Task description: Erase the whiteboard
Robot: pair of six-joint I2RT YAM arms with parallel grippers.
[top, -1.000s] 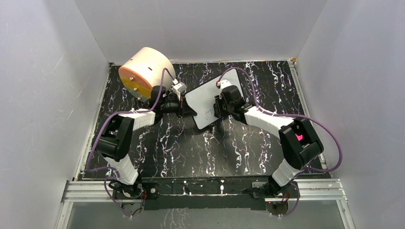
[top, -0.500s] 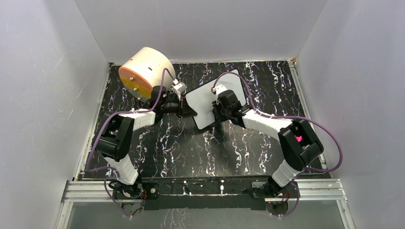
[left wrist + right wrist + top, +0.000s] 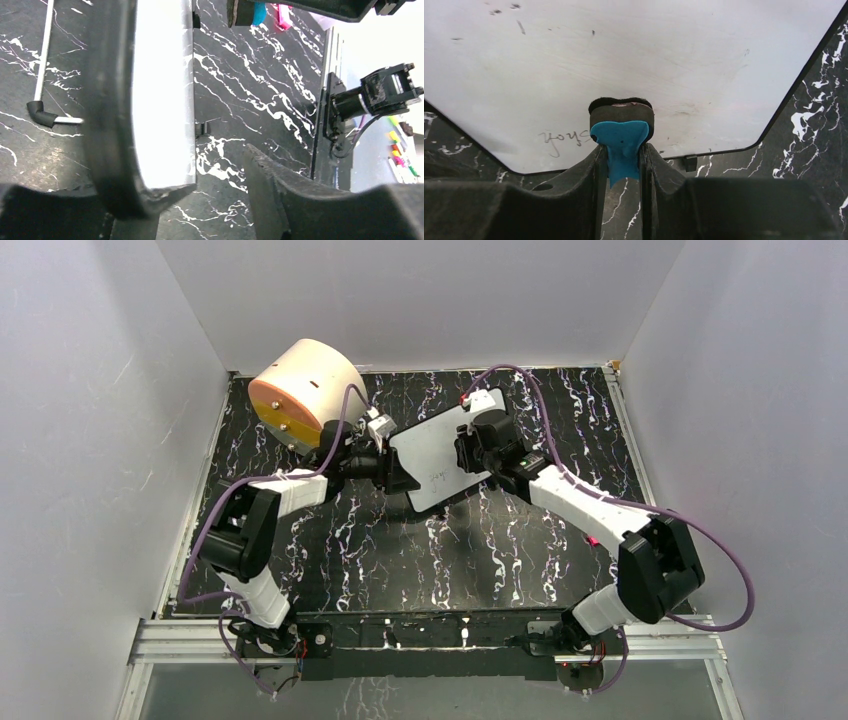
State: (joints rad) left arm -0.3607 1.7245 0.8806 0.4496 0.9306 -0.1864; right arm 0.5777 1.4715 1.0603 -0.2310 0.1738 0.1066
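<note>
The whiteboard (image 3: pixel 432 452) lies tilted on the dark marbled table, with faint handwriting (image 3: pixel 561 140) near its lower edge. My right gripper (image 3: pixel 472 445) is over the board's right part, shut on a blue eraser (image 3: pixel 621 137). The eraser's black pad (image 3: pixel 621 104) is held clear of the whiteboard (image 3: pixel 624 55). My left gripper (image 3: pixel 397 468) is at the board's left edge. In the left wrist view it (image 3: pixel 210 175) stands open. The whiteboard's rim (image 3: pixel 162 100) sits against the left finger, with a gap to the right finger (image 3: pixel 280 195).
A large cream cylinder with an orange face (image 3: pixel 300 390) stands at the back left, close behind the left arm. White walls close in three sides. A metal rail (image 3: pixel 430 635) runs along the near edge. A thin white rod with a black elbow (image 3: pixel 42 75) lies left of the board.
My left gripper has opened off the board's left edge. The right gripper has risen with the eraser, and the right arm's elbow has swung out to the right.
</note>
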